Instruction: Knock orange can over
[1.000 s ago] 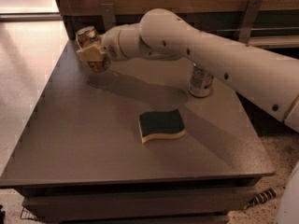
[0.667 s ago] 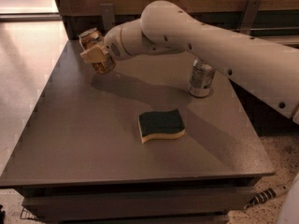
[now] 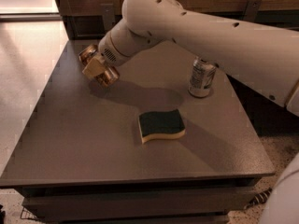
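Tilted at the far left corner of the tabletop [image 3: 93, 139]: the orange can [image 3: 108, 75], with the pincer [image 3: 95, 67] laid across its middle. Pinching, not spread. Near the centre, well apart, a green-and-yellow sponge [image 3: 161, 125]. At the right, an upright silver can [image 3: 202, 78], its top tucked under the white arm [image 3: 210, 36].

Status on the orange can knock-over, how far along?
Not done yet: the gripper is on the orange can at the far left of the table, and the can is tipped steeply, not upright. In hand: the gripper lies across its middle. Left: it doesn't rest flat yet; likely lower it onto the table, then let go. The silver can stands upright.
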You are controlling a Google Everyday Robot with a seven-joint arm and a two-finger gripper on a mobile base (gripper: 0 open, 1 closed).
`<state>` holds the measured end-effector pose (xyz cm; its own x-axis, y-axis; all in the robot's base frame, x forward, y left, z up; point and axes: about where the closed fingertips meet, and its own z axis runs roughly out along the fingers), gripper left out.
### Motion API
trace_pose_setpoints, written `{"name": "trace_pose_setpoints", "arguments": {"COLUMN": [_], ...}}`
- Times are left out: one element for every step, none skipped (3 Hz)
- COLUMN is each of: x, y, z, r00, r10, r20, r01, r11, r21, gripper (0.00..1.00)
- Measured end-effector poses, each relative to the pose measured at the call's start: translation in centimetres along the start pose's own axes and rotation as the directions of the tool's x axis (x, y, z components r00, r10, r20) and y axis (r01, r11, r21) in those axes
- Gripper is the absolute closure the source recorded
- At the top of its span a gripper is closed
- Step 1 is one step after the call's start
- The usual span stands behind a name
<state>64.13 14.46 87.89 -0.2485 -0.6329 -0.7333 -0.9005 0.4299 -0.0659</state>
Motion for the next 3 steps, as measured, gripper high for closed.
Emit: {"name": "trace_pose_setpoints", "arguments": {"x": [2.2, 4.2, 5.3], "y": [0.2, -0.3, -0.8], "z": [-0.4, -1.4, -1.3], "r00": [0.997, 0.989, 0.977], "r10": [0.022, 0.05, 0.058], "r20": [-0.079, -0.14, -0.203], "r01": [-0.02, -0.039, -0.039], "r11": [0.9996, 0.9962, 0.9944], "r21": [0.02, 0.078, 0.098], "gripper": [1.0, 1.0, 1.0]}}
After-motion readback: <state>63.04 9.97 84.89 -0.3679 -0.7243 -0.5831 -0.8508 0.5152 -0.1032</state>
